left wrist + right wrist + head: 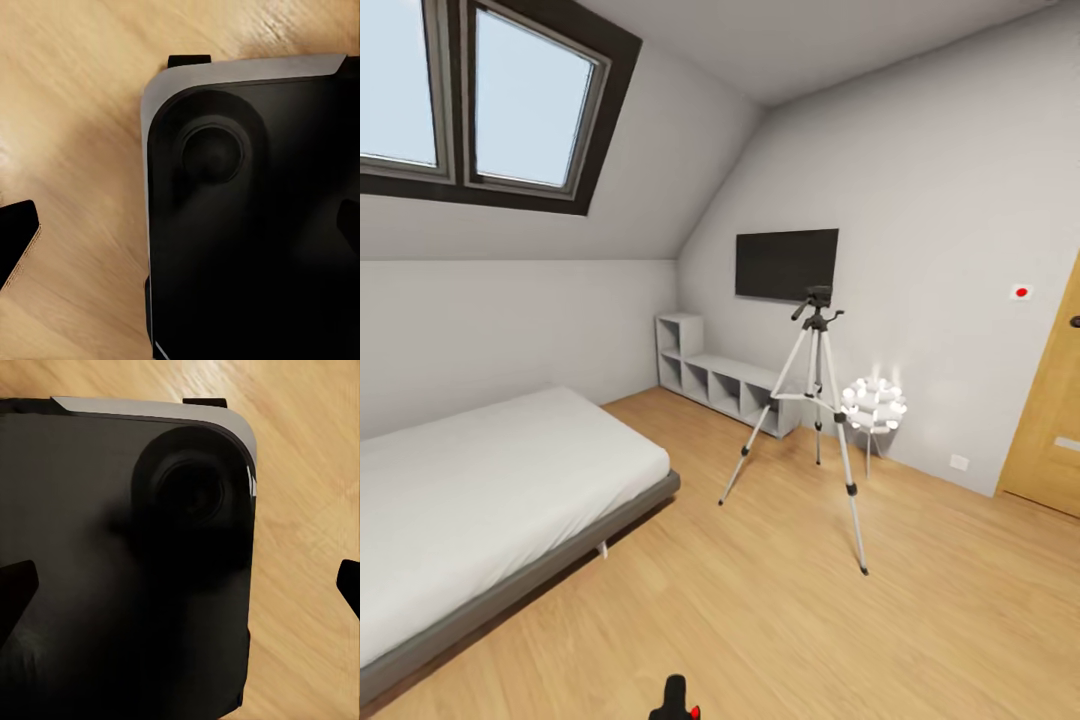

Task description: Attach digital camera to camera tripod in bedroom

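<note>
Bedroom floor (780, 620) of light wood is spread out ahead, and on it the camera tripod (816, 400) is planted with legs splayed for steadiness, its pan head bare and nothing mounted yet. Well short of the tripod, at the near edge of the head view, a small black shape with red on it is glimpsed, probably the digital camera (675, 700); it is not gripped. The left hand (180, 232) and right hand (180, 585) are both held released, fingers spread wide over the floor. Behind the tripod a TV (787, 263) and cubby shelf (720, 380) are seen, and beside it a ball lamp (874, 405). No writing can be read.
</note>
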### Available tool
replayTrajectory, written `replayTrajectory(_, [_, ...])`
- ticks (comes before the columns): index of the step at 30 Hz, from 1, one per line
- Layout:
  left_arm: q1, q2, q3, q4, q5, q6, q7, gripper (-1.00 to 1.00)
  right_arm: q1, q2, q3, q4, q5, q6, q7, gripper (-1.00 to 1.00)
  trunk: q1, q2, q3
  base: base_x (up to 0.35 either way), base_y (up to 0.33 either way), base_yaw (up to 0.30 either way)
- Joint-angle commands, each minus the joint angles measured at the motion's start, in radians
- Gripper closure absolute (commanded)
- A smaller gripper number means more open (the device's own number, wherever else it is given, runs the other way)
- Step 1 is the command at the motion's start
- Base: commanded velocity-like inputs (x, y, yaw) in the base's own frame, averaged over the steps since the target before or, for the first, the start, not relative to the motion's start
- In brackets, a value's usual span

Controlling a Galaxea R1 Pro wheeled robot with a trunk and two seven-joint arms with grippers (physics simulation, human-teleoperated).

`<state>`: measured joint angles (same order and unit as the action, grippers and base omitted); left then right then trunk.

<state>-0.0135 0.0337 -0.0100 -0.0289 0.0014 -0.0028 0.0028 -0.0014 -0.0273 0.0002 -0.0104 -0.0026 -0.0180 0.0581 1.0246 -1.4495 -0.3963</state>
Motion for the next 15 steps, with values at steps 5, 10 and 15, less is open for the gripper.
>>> replayTrajectory(5, [0.0, 0.0, -0.002, 0.0, 0.0, 0.0, 0.0, -1.0, 0.0, 0.0, 0.0, 0.0, 0.0, -0.002, 0.003, -1.0, 0.0, 0.0, -0.001, 0.203, 0.098, -0.013])
replayTrajectory(10, [-0.001, 0.0, -0.002, 0.0, 0.0, 0.0, 0.0, -1.0, 0.0, 0.0, 0.0, 0.0, 0.0, -0.002, 0.003, -1.0, 0.0, 0.0, -0.001, 0.069, 0.032, -0.003])
replayTrajectory(15, [0.0, 0.0, -0.002, 0.0, 0.0, 0.0, 0.0, -1.0, 0.0, 0.0, 0.0, 0.0, 0.0, -0.002, 0.003, -1.0, 0.0, 0.0, -0.001, 0.021, 0.01, -0.001])
